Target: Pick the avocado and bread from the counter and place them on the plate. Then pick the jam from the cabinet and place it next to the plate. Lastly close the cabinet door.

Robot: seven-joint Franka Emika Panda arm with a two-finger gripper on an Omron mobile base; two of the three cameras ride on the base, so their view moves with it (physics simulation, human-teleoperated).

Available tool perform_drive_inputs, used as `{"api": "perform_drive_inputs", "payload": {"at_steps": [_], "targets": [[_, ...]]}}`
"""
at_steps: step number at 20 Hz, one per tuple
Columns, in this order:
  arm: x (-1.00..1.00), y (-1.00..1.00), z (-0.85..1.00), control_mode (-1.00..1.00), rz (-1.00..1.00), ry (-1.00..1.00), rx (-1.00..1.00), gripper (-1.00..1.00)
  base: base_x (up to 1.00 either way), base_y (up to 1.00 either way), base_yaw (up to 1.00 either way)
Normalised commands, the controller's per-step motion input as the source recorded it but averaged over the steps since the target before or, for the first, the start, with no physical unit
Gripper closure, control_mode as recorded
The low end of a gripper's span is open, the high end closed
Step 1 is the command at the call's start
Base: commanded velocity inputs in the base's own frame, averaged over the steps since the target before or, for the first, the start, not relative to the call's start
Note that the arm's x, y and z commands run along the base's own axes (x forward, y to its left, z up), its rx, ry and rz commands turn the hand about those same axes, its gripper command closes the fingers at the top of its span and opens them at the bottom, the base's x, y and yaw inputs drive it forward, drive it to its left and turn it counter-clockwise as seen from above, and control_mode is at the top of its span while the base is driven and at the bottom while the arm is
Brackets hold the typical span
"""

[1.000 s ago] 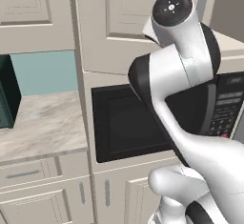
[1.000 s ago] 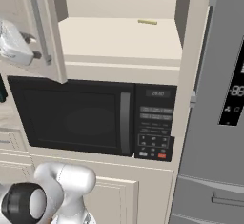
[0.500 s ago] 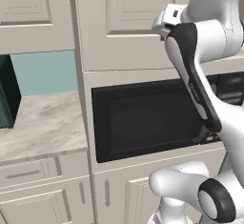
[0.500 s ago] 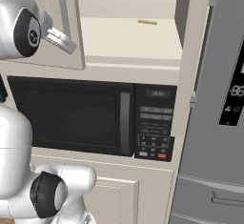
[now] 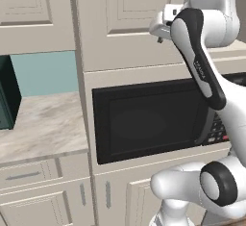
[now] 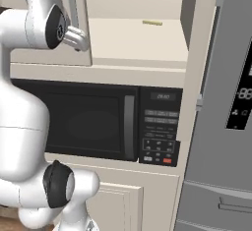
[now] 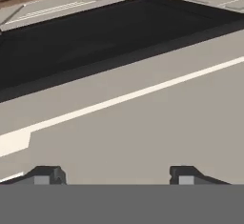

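- The cabinet door [image 6: 78,23] stands tall and upright, its long axis vertical. It is shut or nearly shut over the left of the opening, and the right base view shows its broad front face.
- A slim metal bar handle [image 6: 72,4] runs straight up and down along the door, just above the robot's hand.
- In the left base view the door [image 5: 125,23] shows its raised-panel face, with the arm's wrist right beside its right edge.
- The cabinet [image 6: 142,28] is open to the room. Its pale shelf [image 6: 140,41] carries a small flat yellowish strip [image 6: 152,23] towards the back.
- The gripper [image 7: 116,175] looks down on a pale flat surface, with the black microwave [image 6: 93,124] beyond. Its fingertips [image 7: 45,174] stand well apart with nothing between them, so it is open and not holding anything.
- The microwave sits directly under the shelf, with its keypad [image 6: 157,136] on the right.
- On the right a grey fridge [image 6: 221,107] closes in beside the cabinet's side wall.
- On the left the counter [image 5: 33,124] lies lower, beige and marbled.
- The open room lies in front of the shelf, between door and side wall.
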Motion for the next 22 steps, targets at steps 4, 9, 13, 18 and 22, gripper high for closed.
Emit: {"api": "perform_drive_inputs", "payload": {"at_steps": [4, 9, 13, 18, 22], "targets": [[0.94, 0.36, -0.22, -1.00, 0.00, 0.14, -0.04, -1.00, 0.00, 0.00, 0.00], [0.64, 0.18, -0.07, -1.00, 0.00, 0.10, -0.03, -1.00, 0.00, 0.00, 0.00], [0.34, 0.00, 0.00, -1.00, 0.00, 0.13, -0.05, -1.00, 0.00, 0.00, 0.00], [0.22, 0.21, -0.13, -1.00, -0.15, 0.08, -0.14, -1.00, 0.00, 0.00, 0.00], [0.09, 0.38, -0.20, -1.00, -0.33, -0.04, -0.13, -1.00, 0.00, 0.00, 0.00]]}}
